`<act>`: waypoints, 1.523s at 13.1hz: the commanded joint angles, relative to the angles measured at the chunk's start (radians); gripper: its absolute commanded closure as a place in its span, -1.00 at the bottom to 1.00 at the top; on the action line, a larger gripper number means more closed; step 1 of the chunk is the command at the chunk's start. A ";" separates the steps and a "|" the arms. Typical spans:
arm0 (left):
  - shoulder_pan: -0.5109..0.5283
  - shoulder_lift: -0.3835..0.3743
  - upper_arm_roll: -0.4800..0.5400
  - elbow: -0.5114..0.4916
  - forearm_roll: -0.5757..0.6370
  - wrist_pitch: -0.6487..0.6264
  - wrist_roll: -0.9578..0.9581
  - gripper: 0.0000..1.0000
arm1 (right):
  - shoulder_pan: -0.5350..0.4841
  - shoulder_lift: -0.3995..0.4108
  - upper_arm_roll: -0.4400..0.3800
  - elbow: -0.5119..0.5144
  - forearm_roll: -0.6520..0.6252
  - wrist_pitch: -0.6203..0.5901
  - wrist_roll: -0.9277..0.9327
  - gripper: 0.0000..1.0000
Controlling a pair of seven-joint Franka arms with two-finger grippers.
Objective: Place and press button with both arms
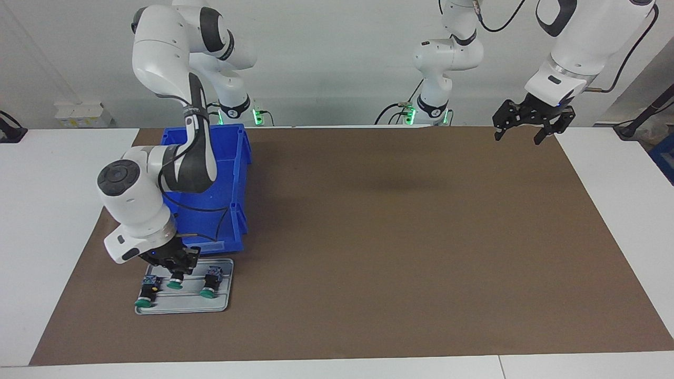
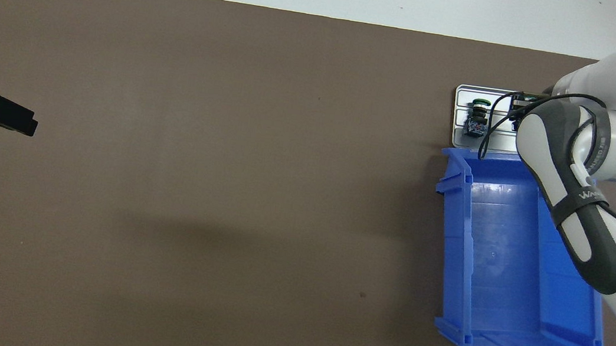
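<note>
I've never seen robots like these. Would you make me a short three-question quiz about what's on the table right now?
1. How many green-capped buttons lie on the grey tray?
2. True or false: the blue bin has parts in it.
3. Which hand is over the tray: A) left hand, B) right hand?

Key:
1. Two: one with a yellow spot and one at the other side; the middle button is held up off the tray.
2. False, it looks empty.
3. B; it is shut on the middle button, while the left hand hangs open over the mat's edge.
</note>
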 commanded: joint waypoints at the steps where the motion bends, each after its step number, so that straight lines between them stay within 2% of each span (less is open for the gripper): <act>1: 0.012 -0.031 -0.005 -0.035 -0.003 0.010 0.005 -1.00 | 0.078 -0.030 -0.003 0.023 -0.006 -0.092 0.143 1.00; 4: 0.012 -0.031 -0.005 -0.035 -0.003 0.010 0.005 -1.00 | 0.208 -0.032 -0.012 0.072 -0.031 -0.155 0.363 1.00; 12: 0.012 -0.031 -0.005 -0.035 -0.003 0.010 0.007 -1.00 | 0.489 -0.021 0.003 0.070 -0.051 -0.120 1.197 1.00; 15: 0.012 -0.031 -0.005 -0.035 -0.003 0.010 0.005 -1.00 | 0.577 0.054 0.003 0.090 -0.053 -0.030 1.491 1.00; 18: 0.012 -0.031 -0.005 -0.035 -0.003 0.010 0.005 -1.00 | 0.623 0.167 0.003 0.211 -0.053 -0.023 1.749 1.00; 20: 0.010 -0.031 -0.005 -0.035 -0.003 -0.002 0.007 -1.00 | 0.634 0.194 0.005 0.230 -0.046 -0.010 1.875 1.00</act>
